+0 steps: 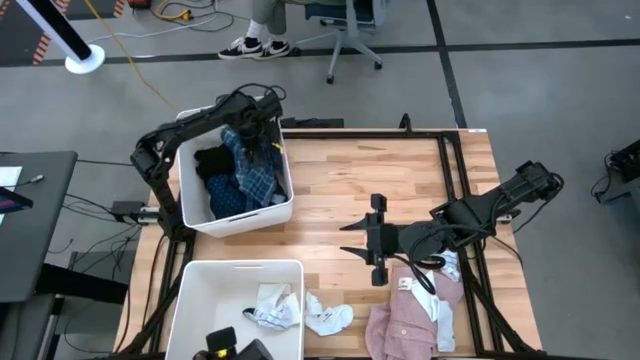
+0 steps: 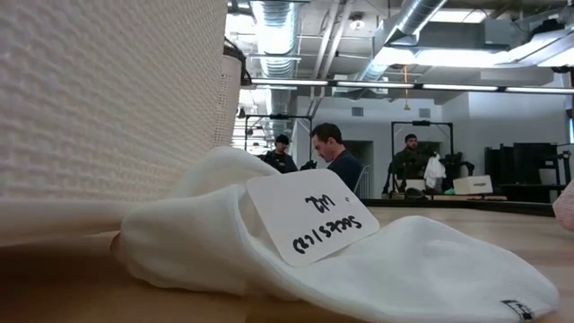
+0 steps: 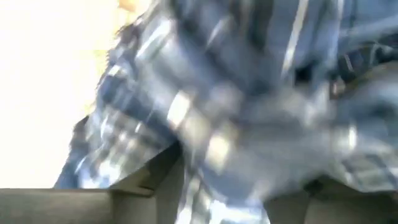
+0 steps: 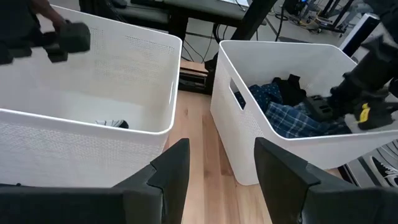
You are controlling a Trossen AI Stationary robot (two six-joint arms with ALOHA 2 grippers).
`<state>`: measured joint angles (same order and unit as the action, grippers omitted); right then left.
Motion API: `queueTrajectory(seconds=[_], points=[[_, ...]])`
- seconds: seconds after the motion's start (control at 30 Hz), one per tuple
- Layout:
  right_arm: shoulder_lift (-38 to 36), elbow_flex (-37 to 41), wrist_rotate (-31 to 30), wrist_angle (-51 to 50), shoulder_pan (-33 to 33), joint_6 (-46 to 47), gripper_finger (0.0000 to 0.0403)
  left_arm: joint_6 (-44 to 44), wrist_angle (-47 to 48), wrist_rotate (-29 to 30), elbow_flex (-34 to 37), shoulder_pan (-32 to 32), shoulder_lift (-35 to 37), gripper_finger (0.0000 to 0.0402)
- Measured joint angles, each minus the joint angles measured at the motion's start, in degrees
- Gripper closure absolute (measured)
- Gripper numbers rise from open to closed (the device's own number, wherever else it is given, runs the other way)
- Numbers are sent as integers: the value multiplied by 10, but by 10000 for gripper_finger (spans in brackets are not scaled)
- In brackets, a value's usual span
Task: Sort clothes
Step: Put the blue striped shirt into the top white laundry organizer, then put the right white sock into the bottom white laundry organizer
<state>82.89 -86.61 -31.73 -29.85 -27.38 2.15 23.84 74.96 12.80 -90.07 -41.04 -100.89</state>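
While a white sock [image 2: 359, 260] lies on the worktop [image 1: 400, 180], its tag's handwriting is seen upside down; right claw [image 4: 214, 165] is apart, left claw is opening.

One camera looks straight down on the whole bench [image 1: 380, 190]. One sits low on it, right behind a white sock [image 2: 359, 260]. The left wrist camera is pressed close to the plaid shirt [image 3: 249, 93]. The right wrist camera faces both bins [image 4: 93, 134], as the top one does.
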Motion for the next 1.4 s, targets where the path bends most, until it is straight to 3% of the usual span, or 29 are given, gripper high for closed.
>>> queueTrajectory(seconds=[0.13,0.37,0.6,0.77,0.97,1.2,1.4], points=[[0,0,0,0,0,0,210,-17,58,0,-57,1,0,197],[0,0,0,0,0,0,210,-52,132,-1,-167,8,7,195],[0,0,0,-6,0,-1,210,-62,124,1,-233,37,64,196],[0,0,0,-17,0,-2,210,-78,88,1,-241,75,142,196],[0,0,0,-36,0,-2,210,-116,32,-17,-241,165,242,196],[0,0,1,-86,0,30,210,-191,7,-31,-241,327,317,197],[0,0,4,-146,-18,73,210,-258,-5,-21,-170,458,360,197]])
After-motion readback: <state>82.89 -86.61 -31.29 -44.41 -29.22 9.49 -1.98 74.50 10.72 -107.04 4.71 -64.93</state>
